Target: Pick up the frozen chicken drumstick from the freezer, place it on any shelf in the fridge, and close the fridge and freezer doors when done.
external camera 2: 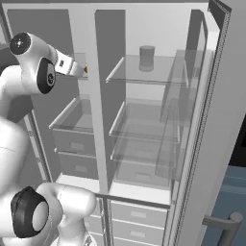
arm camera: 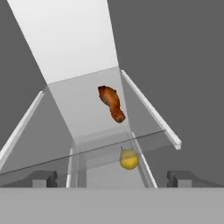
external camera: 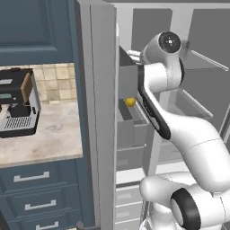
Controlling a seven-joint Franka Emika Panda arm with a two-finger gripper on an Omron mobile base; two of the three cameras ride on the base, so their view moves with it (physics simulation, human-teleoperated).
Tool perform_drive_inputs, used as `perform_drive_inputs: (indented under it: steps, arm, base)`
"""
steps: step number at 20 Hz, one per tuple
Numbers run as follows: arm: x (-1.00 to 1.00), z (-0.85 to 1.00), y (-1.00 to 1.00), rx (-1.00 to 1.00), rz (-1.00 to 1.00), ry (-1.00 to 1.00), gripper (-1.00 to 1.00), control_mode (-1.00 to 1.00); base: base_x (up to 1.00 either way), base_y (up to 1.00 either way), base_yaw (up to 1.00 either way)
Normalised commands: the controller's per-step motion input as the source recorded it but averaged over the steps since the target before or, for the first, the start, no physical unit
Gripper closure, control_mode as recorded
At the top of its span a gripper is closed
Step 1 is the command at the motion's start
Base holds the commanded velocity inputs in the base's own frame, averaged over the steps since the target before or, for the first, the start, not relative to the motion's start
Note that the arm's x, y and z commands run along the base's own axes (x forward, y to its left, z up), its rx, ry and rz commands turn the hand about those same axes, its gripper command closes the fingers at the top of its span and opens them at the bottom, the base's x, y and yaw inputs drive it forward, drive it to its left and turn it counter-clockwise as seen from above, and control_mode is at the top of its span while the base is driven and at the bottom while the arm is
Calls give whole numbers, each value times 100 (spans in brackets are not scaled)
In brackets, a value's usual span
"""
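Note:
The frozen chicken drumstick [arm camera: 111, 103], an orange-brown lumpy piece, lies on a glass shelf [arm camera: 83, 118] inside the freezer [external camera 2: 77, 125]; in the right base view the drumstick [external camera 2: 86, 69] is an orange speck just past my hand. My gripper [arm camera: 112, 179] is open and points at it from a short way off, with nothing between the fingertips [arm camera: 43, 178]. The fridge [external camera 2: 149, 120] stands wide open beside the freezer. Both doors are swung out: the freezer door [external camera: 103, 112] on the left, the fridge door [external camera 2: 226, 120] on the right.
A round yellow fruit [arm camera: 129, 159] rests on the level below the drumstick's shelf. A grey cylinder [external camera 2: 146, 57] stands on the fridge's top glass shelf. Left of the unit, a coffee machine [external camera: 18, 108] sits on a counter [external camera: 54, 139] over blue drawers.

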Motion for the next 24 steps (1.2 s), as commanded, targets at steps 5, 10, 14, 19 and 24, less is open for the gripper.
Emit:
perform_drive_inputs:
  steps: [5, 10, 14, 19, 24]
  arm:
    - [89, 0, 10, -6, 1, 21, -100, -100]
    - [57, -8, 2, -8, 0, 19, -100, -100]
    - [34, -49, 12, 0, 0, 2, -100, -100]
    - [59, -14, 31, 0, -3, 0, -100, -100]
    - [90, 0, 30, 0, -7, 0, -100, -100]
  base:
    - [0, 0, 0]
    - [0, 0, 0]
    - [0, 0, 0]
    - [0, 0, 0]
    - [0, 0, 0]
